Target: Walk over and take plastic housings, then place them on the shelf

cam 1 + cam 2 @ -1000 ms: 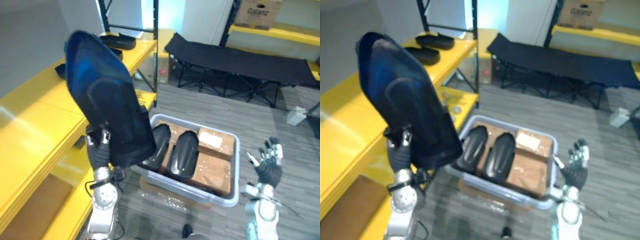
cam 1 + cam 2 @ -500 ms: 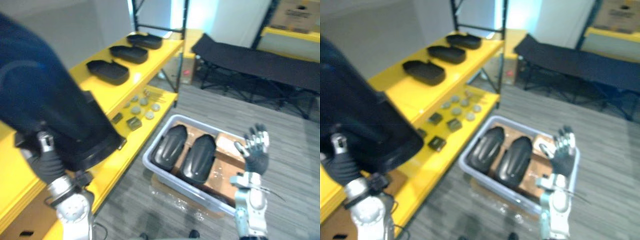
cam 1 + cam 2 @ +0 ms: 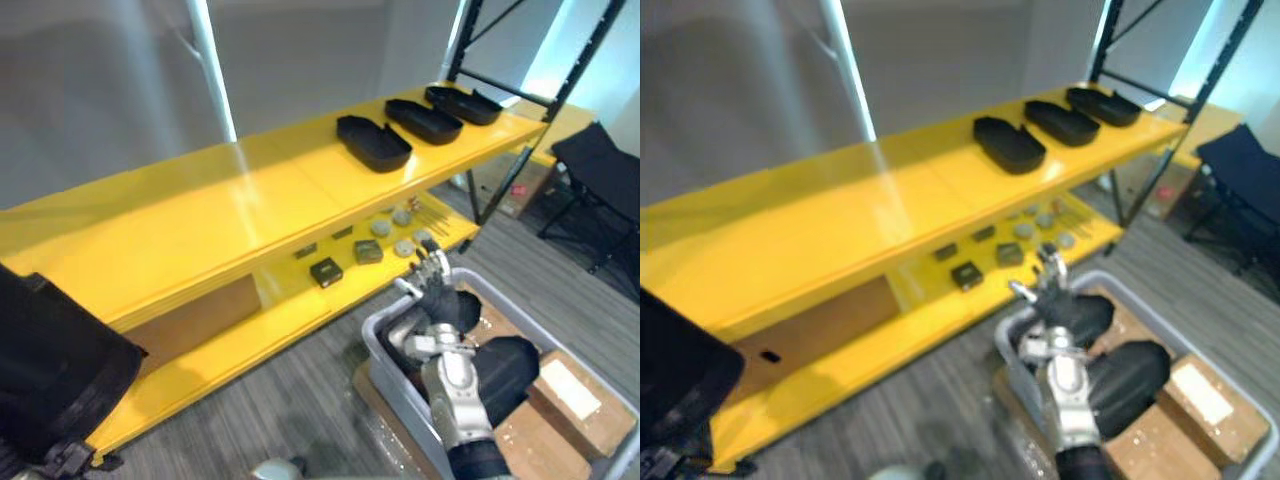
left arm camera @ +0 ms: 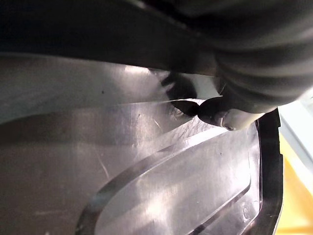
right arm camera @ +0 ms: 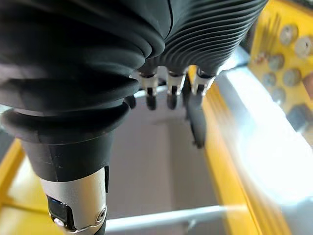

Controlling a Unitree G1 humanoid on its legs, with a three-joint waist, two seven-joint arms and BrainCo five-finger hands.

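Left robot hand (image 4: pixel 254 63) clasps a plastic housing (image 3: pixel 55 370); right robot hand (image 3: pixel 437 298) hovers splayed over the grey bin (image 3: pixel 385 365).

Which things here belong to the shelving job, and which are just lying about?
Job: housing at lower left; shelved housings; housings in grey bin; yellow shelf.
Lying about: small parts on lower shelf; cardboard boxes; black cot.
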